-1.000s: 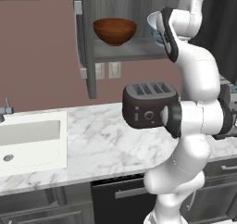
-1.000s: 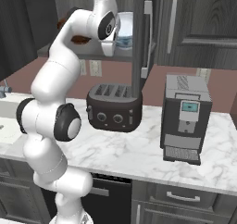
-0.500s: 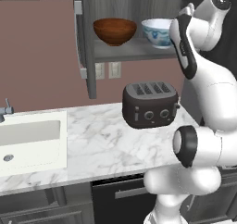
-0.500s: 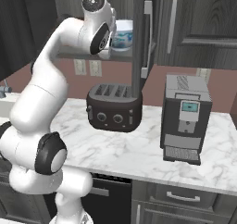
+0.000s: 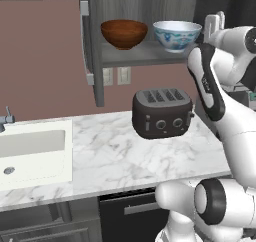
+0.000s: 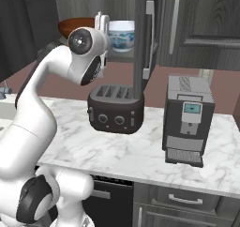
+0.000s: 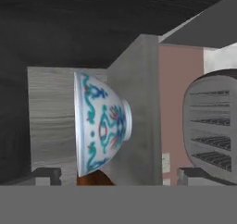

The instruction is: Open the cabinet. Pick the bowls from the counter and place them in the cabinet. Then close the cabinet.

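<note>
Two bowls (image 5: pixel 150 33) shelved in the cabinet (image 6: pixel 140 43); your claw (image 7: pixel 118 177) gapes wide, empty; swinging the door (image 5: pixel 91 41) carelessly could clip the patterned one

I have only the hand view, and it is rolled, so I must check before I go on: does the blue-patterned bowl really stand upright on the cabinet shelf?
Observer: Yes. In the left base view the blue-patterned bowl stands rim up on the cabinet shelf.
Operator: And the brown thing at my lower edge?
Observer: It is the wooden bowl, upright on the same shelf, beside the patterned one and apart from it.
Operator: Where is the cabinet door?
Observer: In the right base view the cabinet door stands open, edge-on, to the right of the gripper.
</note>
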